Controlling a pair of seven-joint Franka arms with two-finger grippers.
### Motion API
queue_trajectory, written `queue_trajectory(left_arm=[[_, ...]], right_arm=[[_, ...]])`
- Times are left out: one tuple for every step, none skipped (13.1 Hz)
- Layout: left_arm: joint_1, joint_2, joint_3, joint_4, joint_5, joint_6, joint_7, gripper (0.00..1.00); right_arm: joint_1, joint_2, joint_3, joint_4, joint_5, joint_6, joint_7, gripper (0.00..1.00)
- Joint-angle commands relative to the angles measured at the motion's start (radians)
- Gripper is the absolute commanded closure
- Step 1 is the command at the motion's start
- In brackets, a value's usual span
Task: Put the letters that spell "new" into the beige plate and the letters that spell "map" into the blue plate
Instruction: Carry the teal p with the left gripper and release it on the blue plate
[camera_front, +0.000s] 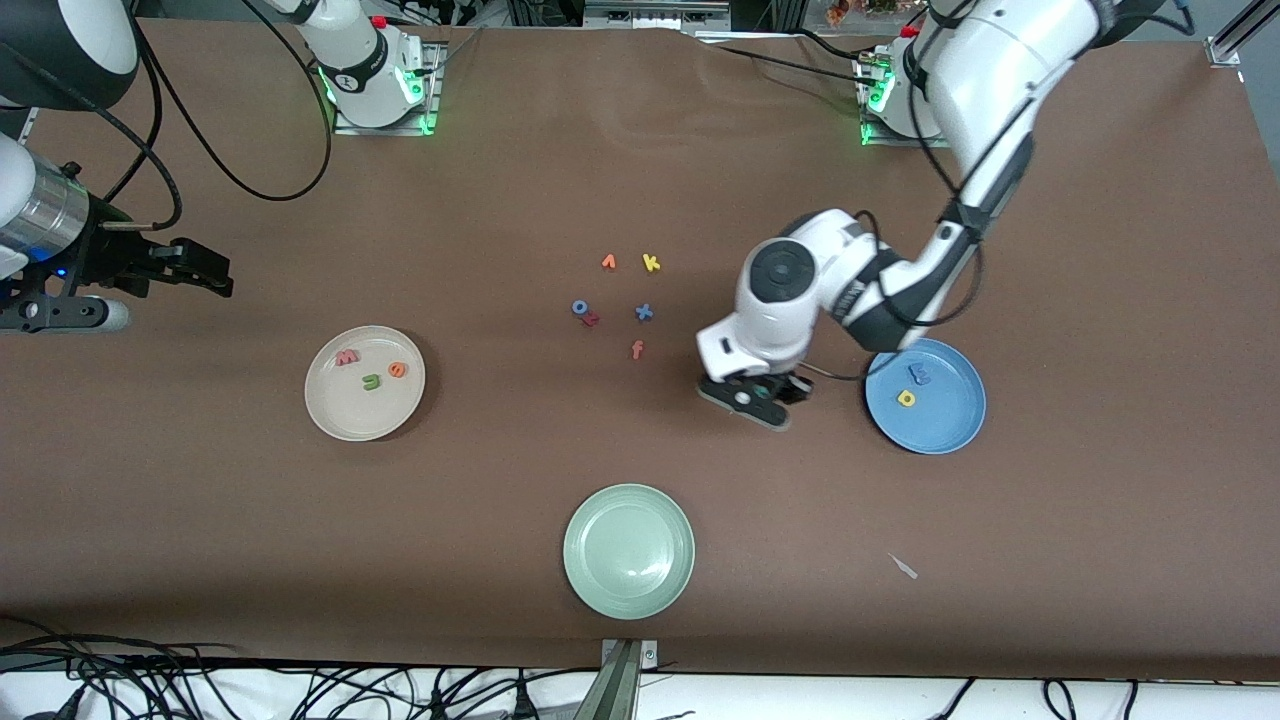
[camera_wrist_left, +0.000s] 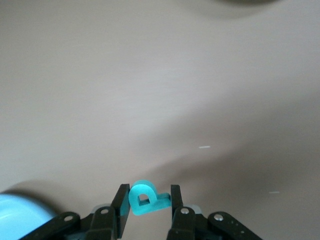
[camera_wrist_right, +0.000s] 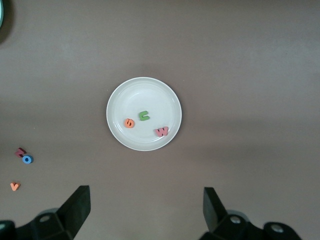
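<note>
With our left gripper (camera_wrist_left: 147, 200) pinching the teal p (camera_wrist_left: 147, 198) low over the tabletop (camera_front: 640, 150) at the blue plate's (camera_front: 950, 425) nine o'clock, we carry it across before releasing, while our right gripper (camera_wrist_right: 145, 207) waits wide open and empty.

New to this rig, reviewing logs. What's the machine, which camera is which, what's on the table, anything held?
Two robot arms share a brown table. One picture looks down from across the table; the other two come from wrist cameras. The left gripper, over bare table beside the blue plate, is shut on a teal p. That plate holds a blue m and yellow a. The right gripper waits open above the beige plate, which holds the w, n and e. Spare letters lie mid-table; a pale green plate sits nearest the front camera.
</note>
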Motion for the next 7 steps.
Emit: queue_trajectory(left_arm=[[0.099, -0.053, -0.004, -0.009, 0.000, -0.046, 0.105, 0.79], [0.145, -0.066, -0.004, -0.010, -0.002, -0.054, 0.174, 0.79], [0.181, -0.069, -0.006, -0.012, -0.003, -0.062, 0.220, 0.79], [0.198, -0.064, -0.006, -0.018, -0.005, -0.062, 0.230, 0.79], [0.207, -0.055, -0.001, -0.032, -0.002, -0.065, 0.233, 0.76], [0.221, -0.029, 0.000, -0.050, 0.002, -0.065, 0.247, 0.75], [0.241, -0.014, 0.000, -0.059, 0.003, -0.066, 0.282, 0.75]], right_arm=[[-0.008, 0.006, 0.001, 0.029, 0.020, -0.028, -0.018, 0.00], [-0.008, 0.006, 0.001, 0.030, 0.018, -0.028, -0.018, 0.00], [-0.006, 0.004, 0.002, 0.030, 0.017, -0.028, -0.015, 0.00], [-0.008, 0.004, 0.001, 0.043, 0.015, -0.026, -0.016, 0.00], [-0.009, 0.010, 0.001, 0.056, 0.015, -0.023, -0.013, 0.00], [-0.009, 0.012, 0.001, 0.063, 0.015, -0.017, -0.018, 0.00], [-0.009, 0.014, 0.001, 0.064, 0.015, -0.016, -0.016, 0.00]])
